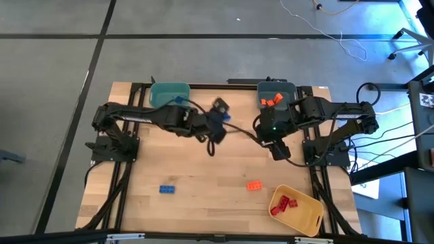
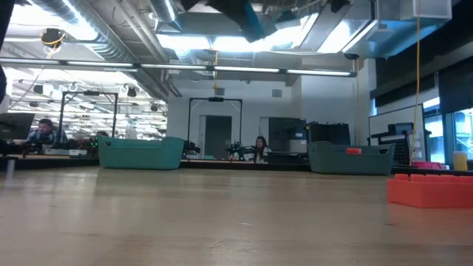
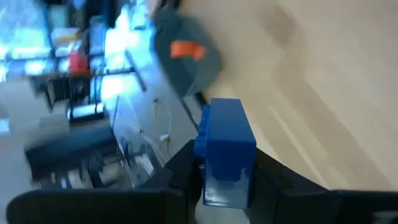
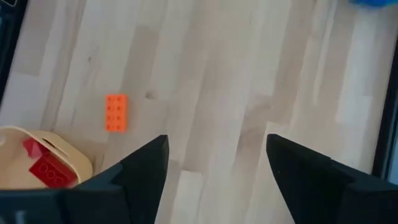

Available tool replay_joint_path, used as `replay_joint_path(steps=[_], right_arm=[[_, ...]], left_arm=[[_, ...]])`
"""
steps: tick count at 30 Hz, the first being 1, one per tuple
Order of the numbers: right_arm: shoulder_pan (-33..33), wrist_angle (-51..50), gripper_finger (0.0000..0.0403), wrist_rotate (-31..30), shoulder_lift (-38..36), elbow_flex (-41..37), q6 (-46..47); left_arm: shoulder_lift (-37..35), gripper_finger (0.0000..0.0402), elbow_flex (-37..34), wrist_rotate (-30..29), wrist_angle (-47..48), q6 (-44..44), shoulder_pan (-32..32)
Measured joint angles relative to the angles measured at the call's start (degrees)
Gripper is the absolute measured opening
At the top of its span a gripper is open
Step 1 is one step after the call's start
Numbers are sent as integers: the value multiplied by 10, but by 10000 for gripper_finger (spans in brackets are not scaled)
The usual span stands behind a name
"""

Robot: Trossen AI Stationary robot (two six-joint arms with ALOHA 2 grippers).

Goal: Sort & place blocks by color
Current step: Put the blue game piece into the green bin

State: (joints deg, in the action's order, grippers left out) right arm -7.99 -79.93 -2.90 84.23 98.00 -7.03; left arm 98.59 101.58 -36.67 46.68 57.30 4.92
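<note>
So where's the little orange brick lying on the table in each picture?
High view: the small oblong orange plastic brick lies on the wood table, beside the yellow plastic bin.
Low view: big at the right edge.
Left wrist view: not in it.
Right wrist view: beside the yellow bin.
Shared landmark: the yellow bin.

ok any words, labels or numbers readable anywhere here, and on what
None can be read.
The black-and-white patterned marker at the right edge of the high view carries no legible characters.
The small blue studded plastic brick in the left gripper shows no print.
The far room's signs are too blurred.
</note>
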Motion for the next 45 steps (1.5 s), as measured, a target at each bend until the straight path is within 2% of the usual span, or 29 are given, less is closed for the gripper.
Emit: replay_joint_path(steps=[4,12,18,22,33,38,41,45], right_arm=[[0,-1,270,0,0,0,6],[0,-13,270,0,0,0,3],[0,-18,270,0,0,0,4],[0,-18,271,0,0,0,5],[0,-17,271,0,0,0,5],[0,-16,271,0,0,0,5],[0,-8,271,0,0,0,5],[0,-3,271,0,0,0,5]], left_arm=[[-27,83,1,-4,34,-76,-29],[-52,83,1,6,86,-165,-97],[-54,83,1,38,106,-207,-142],[-54,83,1,42,148,-270,-195],[-51,83,1,114,246,-491,-346],[-50,83,-1,150,270,-551,-395],[-50,83,-31,164,269,-562,-417],[-50,83,-109,167,239,-567,-442]])
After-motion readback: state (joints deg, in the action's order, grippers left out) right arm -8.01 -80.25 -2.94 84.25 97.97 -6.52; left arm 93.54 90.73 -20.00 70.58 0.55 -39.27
